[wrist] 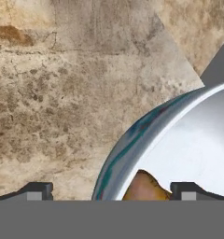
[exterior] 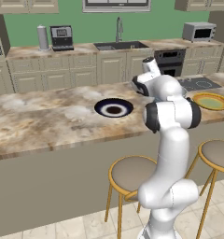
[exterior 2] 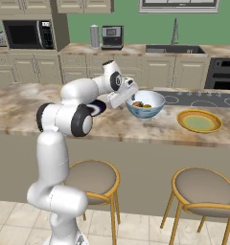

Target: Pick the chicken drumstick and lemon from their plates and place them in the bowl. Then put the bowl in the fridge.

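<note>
Both plates, the dark one (exterior: 113, 108) and the yellow one (exterior 2: 199, 120), lie bare, the food sits in the bowl (exterior 2: 145, 105) mid-frame on the counter (exterior 2: 136, 127), and the open fingers (wrist: 111, 190) straddle its rim, so carrying it to the fridge remains.

The white arm (exterior 2: 64, 143) bends forward at the elbow, its gripper (wrist: 111, 191) angled down with jaws spread wide.

Polished brown-and-cream marbled stone island counter (exterior 2: 136, 129), mottled, veined. On it, glossy glazed white bowl (exterior 2: 145, 106) with blue-patterned outside, smooth pale inside; beside the bowl, shiny yellow-gold round plate (exterior 2: 199, 121). Below the counter, matt grey-cushioned stools (exterior 2: 93, 178) on golden legs.
</note>
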Controlling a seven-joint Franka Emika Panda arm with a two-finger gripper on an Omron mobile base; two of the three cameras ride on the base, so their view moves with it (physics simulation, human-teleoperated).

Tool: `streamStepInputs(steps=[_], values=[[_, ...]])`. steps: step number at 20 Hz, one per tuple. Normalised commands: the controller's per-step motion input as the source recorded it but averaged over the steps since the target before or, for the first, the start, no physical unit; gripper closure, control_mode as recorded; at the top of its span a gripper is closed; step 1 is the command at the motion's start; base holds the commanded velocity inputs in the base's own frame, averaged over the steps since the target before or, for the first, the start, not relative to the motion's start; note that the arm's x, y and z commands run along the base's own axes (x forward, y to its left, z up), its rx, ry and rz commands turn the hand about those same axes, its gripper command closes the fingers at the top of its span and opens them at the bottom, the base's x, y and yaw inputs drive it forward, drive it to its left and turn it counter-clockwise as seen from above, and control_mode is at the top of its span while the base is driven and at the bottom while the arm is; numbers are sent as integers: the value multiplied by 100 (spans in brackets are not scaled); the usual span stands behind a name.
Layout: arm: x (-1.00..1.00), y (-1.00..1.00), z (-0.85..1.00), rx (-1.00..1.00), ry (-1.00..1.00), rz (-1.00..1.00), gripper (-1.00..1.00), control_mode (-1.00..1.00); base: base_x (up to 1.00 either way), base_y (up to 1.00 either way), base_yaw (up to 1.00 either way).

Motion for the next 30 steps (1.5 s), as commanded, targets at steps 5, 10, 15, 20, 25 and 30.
streamStepInputs(steps=[5,10,15,20,25,30], values=[[16,-7,-13,0,0,10,-100,-100,0,0,0],[0,0,-10,-1,0,0,-100,-100,0,0,0],[-2,0,-11,0,0,-2,100,-100,0,0,0],[-3,-1,-10,0,1,-8,100,-100,0,0,0],[-10,0,-14,0,0,-7,100,-100,0,0,0],[-17,10,34,1,-5,0,100,-100,0,0,0]])
